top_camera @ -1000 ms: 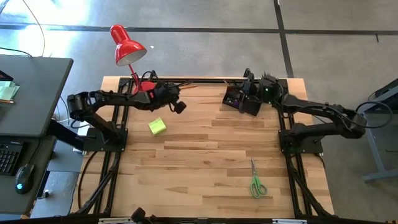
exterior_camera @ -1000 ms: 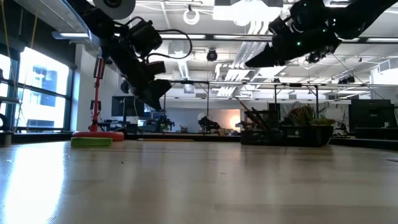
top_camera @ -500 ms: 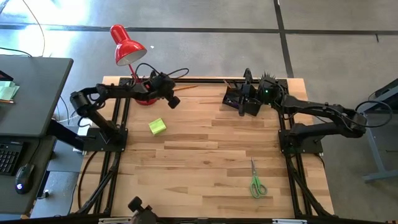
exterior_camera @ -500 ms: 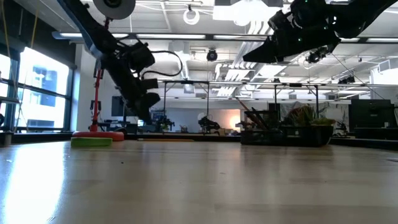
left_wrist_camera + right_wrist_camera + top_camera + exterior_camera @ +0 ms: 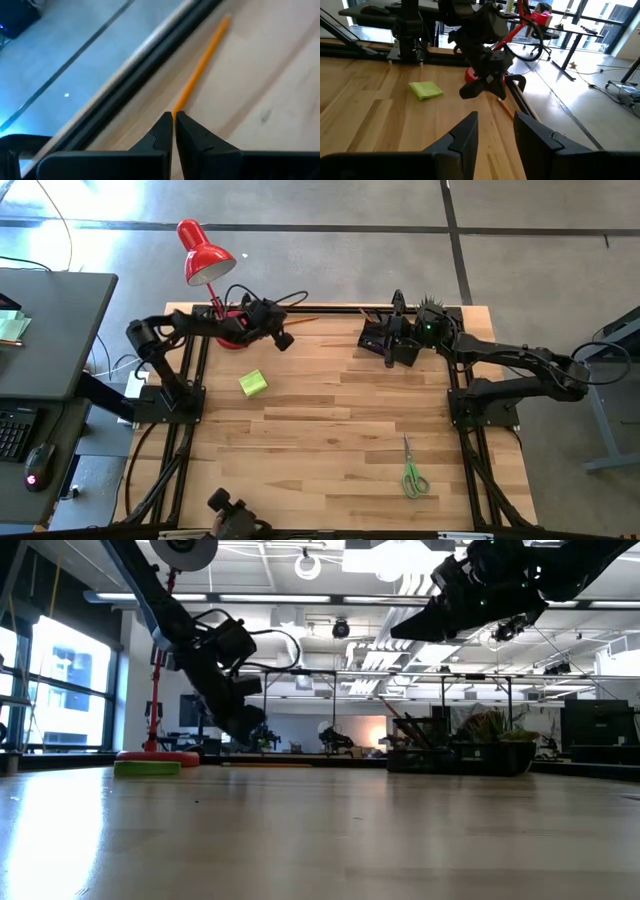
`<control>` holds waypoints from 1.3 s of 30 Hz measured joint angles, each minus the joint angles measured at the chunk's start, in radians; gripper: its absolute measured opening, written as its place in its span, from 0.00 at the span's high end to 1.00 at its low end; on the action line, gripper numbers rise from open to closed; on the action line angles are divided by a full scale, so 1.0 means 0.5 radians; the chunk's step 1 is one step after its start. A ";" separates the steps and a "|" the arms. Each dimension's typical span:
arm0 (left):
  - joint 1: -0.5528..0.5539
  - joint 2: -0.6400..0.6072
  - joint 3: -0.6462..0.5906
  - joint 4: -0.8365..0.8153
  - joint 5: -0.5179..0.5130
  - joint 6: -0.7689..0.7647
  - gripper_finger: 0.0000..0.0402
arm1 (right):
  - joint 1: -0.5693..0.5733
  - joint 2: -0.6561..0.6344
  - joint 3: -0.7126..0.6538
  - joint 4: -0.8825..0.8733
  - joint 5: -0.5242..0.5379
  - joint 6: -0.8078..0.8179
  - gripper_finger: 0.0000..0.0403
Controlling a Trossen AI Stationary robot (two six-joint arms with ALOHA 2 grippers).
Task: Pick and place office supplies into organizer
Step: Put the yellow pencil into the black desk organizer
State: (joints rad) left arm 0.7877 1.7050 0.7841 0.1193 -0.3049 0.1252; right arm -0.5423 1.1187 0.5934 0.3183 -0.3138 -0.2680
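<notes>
An orange pencil (image 5: 300,321) lies flat on the table by its far edge. My left gripper (image 5: 287,340) is shut and slants down with its tips right at the pencil's near end (image 5: 176,112). The yellow-green sticky-note block (image 5: 253,383) rests flat at the left. Green-handled scissors (image 5: 413,470) lie at the near right. The black mesh organizer (image 5: 388,340) stands at the far right. My right gripper (image 5: 495,131) hangs above it, open, nothing between its fingers. My left gripper points its shut fingertips (image 5: 170,125) slanting down at the pencil's near end, at an angle to the pencil. Whether they touch it, I cannot tell. The pencil lies flat on the table.
A red desk lamp (image 5: 205,255) stands at the far left corner, its base (image 5: 472,74) just behind my left gripper. A small plant (image 5: 490,735) stands by the organizer. A black rail (image 5: 165,37) runs along the far edge. The middle of the table is bare wood.
My left gripper has gone down and toward the table's far edge, nearing the pencil, and has stayed shut.
</notes>
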 joint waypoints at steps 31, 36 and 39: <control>0.084 0.291 0.239 -0.180 0.253 -0.572 0.96 | 0.000 0.000 0.000 -0.003 -0.075 -0.003 0.81; 0.087 0.282 0.239 -0.203 0.200 -0.525 0.99 | 0.000 0.000 0.000 -0.009 -0.075 0.000 0.81; 0.084 0.253 0.239 -0.149 0.100 -0.522 0.97 | 0.000 0.000 0.000 -0.011 -0.075 -0.003 0.81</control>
State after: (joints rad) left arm 0.8295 1.8313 0.9035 0.0448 -0.2550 -0.1356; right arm -0.5423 1.1187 0.5934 0.3131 -0.3515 -0.2695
